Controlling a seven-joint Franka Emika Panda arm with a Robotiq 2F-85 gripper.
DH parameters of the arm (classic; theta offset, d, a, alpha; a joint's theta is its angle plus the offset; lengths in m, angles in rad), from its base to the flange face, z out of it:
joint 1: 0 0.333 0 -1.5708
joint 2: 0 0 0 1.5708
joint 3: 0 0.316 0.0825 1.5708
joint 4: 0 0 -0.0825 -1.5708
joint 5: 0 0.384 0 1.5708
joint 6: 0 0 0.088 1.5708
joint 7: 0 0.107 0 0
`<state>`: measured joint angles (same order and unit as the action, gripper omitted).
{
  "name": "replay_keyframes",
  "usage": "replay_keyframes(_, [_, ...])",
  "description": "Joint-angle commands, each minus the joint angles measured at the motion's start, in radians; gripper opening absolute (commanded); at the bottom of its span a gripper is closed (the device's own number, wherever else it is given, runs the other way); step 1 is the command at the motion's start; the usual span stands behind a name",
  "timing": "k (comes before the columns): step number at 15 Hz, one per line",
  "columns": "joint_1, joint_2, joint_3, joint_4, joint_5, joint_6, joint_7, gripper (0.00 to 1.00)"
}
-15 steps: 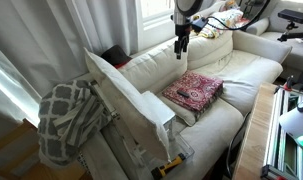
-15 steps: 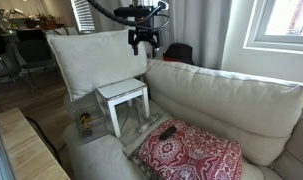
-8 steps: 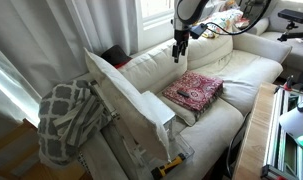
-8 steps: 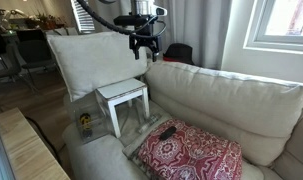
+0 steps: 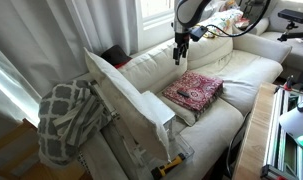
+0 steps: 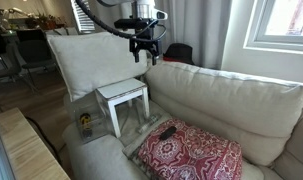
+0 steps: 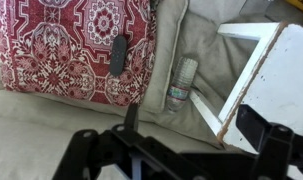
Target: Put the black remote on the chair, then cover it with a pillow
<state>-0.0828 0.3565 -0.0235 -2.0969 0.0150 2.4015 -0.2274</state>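
I am looking down through the wrist camera. The gripper [image 7: 166, 150] is hanging with its two jaws spread wide apart. It is holding nothing and touching nothing.

Below the gripper, off to one side, the black remote [image 7: 118, 53] is lying flat on a red cushion [image 7: 61, 45]. In this view its long side is running almost straight up and down the picture, leaning just a little. Just beside the red cushion, a small tube-shaped thing [image 7: 181, 82] is lying in the fold of the chair [image 7: 51, 115]. On the other side of that fold, a white table [image 7: 259, 55] is standing.

In an exterior view the gripper [image 6: 143, 55] is hanging in the air above the chair's back [image 6: 231, 100], with its jaws pointing down. The remote [image 6: 167, 132] is sitting well below it, and here its long side is running on a slant. The big cream pillow [image 6: 86, 60] is leaning upright beside the gripper, well apart from the remote. The wrist camera is not showing the pillow.

In an exterior view the gripper [image 5: 178, 55] is up above the red cushion [image 5: 194, 90]. The remote is small, but I can pick it out there. The pillow [image 5: 126, 100] is standing far off from the gripper, and past it a grey and white blanket [image 5: 66, 120] is hanging.
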Motion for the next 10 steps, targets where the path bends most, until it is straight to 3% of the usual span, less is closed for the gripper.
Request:
replay_keyframes(1, [-0.044,0.136,0.028,0.001,0.037,0.031,-0.094,1.0])
replay_keyframes(6, [-0.124,0.363,0.076,-0.014,0.039,0.301,-0.189,1.0])
replay_keyframes(9, [-0.192,0.481,0.119,0.015,0.039,0.375,-0.193,1.0])
replay_keyframes(10, [-0.15,0.413,0.089,-0.018,0.001,0.339,-0.147,1.0])
